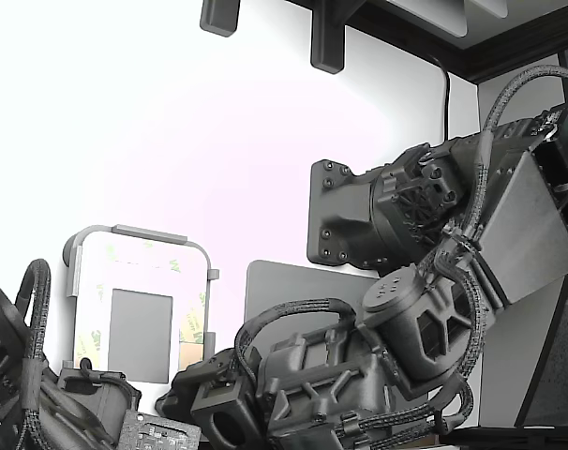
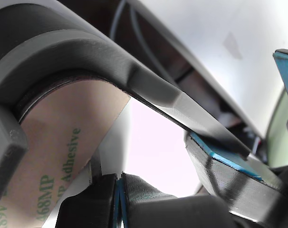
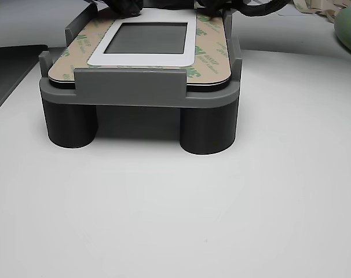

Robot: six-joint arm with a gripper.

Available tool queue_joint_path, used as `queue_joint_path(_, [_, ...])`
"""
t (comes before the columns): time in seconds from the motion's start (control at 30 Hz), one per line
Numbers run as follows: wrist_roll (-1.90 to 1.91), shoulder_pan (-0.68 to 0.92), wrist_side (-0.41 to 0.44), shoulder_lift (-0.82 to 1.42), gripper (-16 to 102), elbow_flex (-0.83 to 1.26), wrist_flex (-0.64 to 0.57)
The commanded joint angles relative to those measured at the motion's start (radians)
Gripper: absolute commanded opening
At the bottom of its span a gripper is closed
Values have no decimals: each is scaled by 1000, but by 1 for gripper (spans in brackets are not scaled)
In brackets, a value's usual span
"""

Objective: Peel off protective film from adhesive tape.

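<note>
In your wrist view the film (image 2: 49,156), tan with green print, lies flat under the grey holder's rim (image 2: 134,76), just beside the gripper (image 2: 158,194). Its blue-padded fingers (image 2: 225,159) are closed together with no gap between them, and nothing is pinched. In the other view you see one grey holder (image 3: 135,87) on two round legs, one white plate (image 3: 190,43) around one grey square (image 3: 146,37), with film-covered tape (image 3: 213,49) framing it.

The protective film (image 2: 53,161) reads "468MP" and "Adhesive" in green.
</note>
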Motion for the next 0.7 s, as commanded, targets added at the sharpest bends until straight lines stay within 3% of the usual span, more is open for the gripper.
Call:
queue_joint_path(0.0, [2, -5, -3, 28, -10, -31, 2])
queue_joint_path(0.67, [0, -2, -3, 28, -10, -55, 38])
